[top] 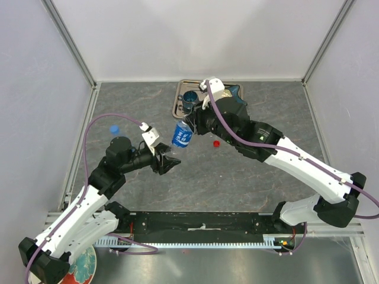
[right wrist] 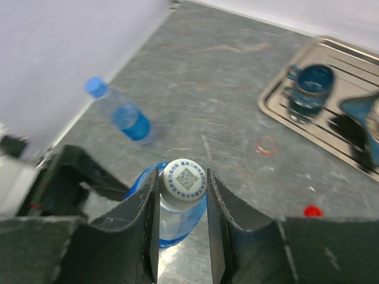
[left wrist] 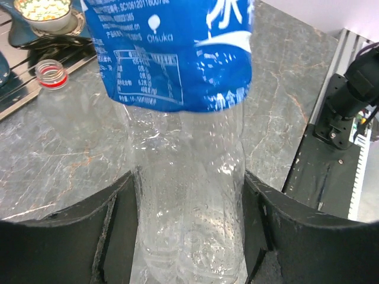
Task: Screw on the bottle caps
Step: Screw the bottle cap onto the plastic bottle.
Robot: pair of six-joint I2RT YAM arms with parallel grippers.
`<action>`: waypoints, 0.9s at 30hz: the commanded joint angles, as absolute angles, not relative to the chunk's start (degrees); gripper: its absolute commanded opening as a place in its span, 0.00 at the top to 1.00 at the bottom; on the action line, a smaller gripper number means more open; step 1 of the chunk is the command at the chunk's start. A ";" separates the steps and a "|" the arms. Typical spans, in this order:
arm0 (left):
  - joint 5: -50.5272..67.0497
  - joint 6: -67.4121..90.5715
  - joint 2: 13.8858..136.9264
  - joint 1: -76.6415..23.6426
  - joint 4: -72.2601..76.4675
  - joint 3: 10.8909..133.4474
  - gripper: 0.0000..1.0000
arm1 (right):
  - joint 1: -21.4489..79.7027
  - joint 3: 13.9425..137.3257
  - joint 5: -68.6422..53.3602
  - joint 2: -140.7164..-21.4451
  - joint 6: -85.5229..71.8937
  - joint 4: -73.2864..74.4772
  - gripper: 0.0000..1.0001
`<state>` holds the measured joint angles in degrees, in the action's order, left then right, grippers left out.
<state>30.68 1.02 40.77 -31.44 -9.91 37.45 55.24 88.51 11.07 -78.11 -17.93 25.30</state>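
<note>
Pinching the white cap [right wrist: 183, 177] from both sides, the right gripper [right wrist: 181, 184] holds it on the neck of the blue-labelled bottle [top: 182, 135], which is tilted near the middle of the table [top: 266, 195]. The left gripper [left wrist: 190, 195] grasps the same bottle lower down, and both fingers [left wrist: 118, 236] press against its clear body. A red cap [top: 217, 142] lies just right of this bottle. A blue-capped bottle [right wrist: 127, 115] lies well apart, to its left.
</note>
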 commanded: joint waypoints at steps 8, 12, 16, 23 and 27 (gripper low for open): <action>29.88 -3.08 38.24 -31.38 3.34 38.94 0.98 | 60.12 86.04 34.39 -82.62 -25.66 31.65 1.00; 33.48 -2.29 37.53 -31.29 3.86 37.71 0.98 | 60.21 85.78 23.49 -79.56 -25.84 23.66 0.94; 41.20 -0.62 36.65 -31.20 5.27 36.30 0.98 | 60.03 85.95 10.92 -75.68 -25.05 14.43 0.39; 49.20 3.16 34.11 -30.94 8.08 34.54 0.98 | 57.66 89.74 -0.61 -67.44 -19.08 14.50 0.08; 57.46 5.79 32.61 -30.67 9.58 35.42 0.98 | 56.34 85.88 -13.22 -60.48 -11.96 14.85 0.03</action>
<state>46.61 2.15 34.26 -30.98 3.66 34.74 57.60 87.39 1.63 -68.29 -19.22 17.50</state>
